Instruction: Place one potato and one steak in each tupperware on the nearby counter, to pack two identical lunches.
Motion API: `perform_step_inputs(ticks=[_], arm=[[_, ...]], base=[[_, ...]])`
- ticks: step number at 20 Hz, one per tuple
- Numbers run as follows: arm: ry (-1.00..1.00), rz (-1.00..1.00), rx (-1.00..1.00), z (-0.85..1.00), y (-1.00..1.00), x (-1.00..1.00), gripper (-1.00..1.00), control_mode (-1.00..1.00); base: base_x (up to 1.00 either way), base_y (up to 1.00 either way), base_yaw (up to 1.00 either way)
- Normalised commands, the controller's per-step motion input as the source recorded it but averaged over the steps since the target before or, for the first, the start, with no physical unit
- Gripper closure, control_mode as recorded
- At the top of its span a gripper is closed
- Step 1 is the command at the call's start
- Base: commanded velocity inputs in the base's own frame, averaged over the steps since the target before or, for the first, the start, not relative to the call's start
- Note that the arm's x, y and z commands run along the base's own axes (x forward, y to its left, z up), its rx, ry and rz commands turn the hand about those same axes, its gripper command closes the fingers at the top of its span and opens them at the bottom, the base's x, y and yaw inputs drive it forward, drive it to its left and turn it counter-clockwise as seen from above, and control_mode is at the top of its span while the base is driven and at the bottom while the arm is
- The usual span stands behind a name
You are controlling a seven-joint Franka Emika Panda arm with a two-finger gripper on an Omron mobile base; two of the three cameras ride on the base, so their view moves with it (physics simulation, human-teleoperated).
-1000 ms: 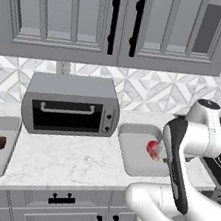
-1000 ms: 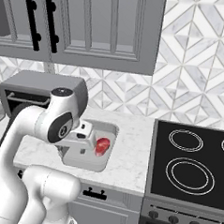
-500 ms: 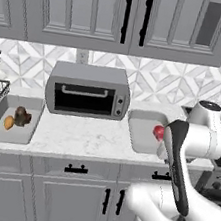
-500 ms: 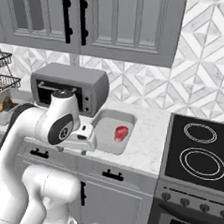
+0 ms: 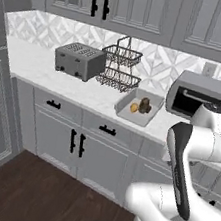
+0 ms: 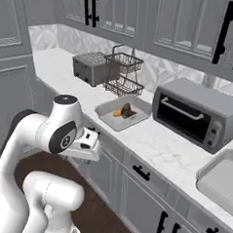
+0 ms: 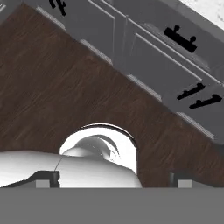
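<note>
Shallow grey rectangular tupperware tray [image 5: 137,108] centre frame in the left base view, sitting on the long white marble-patterned counter [image 5: 81,86] just right of the wire baskets. Inside it, one small orange-tan oval potato [image 5: 134,107] and one dark brown lumpy steak chunk [image 5: 144,105], side by side, close enough that a gap is hard to make out. Same tray [image 6: 122,114] mid-frame in the right base view, with the orange potato [image 6: 118,112] and dark steak [image 6: 127,110] lying in it. Second grey tupperware tray [image 6: 221,178] at the right edge of the right base view, well apart from the first, partly cut by the frame edge; its visible floor bare. So two trays counted, one potato and one steak on show.

Between the trays, one grey boxy toaster oven [image 6: 196,113] with a dark glass door. Left of the first tray, one black two-tier wire basket stand [image 5: 120,63], then one grey slot toaster [image 5: 79,60] further left. Grey cabinet fronts with black handles [image 5: 75,143] below the counter.

Gripper [image 6: 92,141] lower left of centre in the right base view, tucked against the white arm, hanging over the dark wood floor [image 7: 52,92]. Fingers spread wide apart, nothing between them.
</note>
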Motion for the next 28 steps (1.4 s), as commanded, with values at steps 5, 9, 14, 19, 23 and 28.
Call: perform_step_inputs(ticks=[5, 9, 14, 19, 23, 28], arm=[[0.00, 0.00, 0.00, 0.00, 0.00, 0.00, -1.00, 1.00], [0.00, 0.00, 0.00, 0.00, 0.00, 0.00, -1.00, 1.00], [0.00, 0.00, 0.00, 0.00, 0.00, 0.00, -1.00, 1.00], [0.00, 0.00, 0.00, 0.00, 0.00, 0.00, -1.00, 1.00], [0.00, 0.00, 0.00, 0.00, 0.00, 0.00, -1.00, 1.00], [0.00, 0.00, 0.00, 0.00, 0.00, 0.00, -1.00, 1.00]], base=[[-0.11, 0.86, 0.91], [-0.06, 0.79, 0.92], [0.17, 0.76, 0.79], [0.89, 0.26, 0.36], [1.00, 0.16, -0.05], [1.00, 0.33, 0.00]])
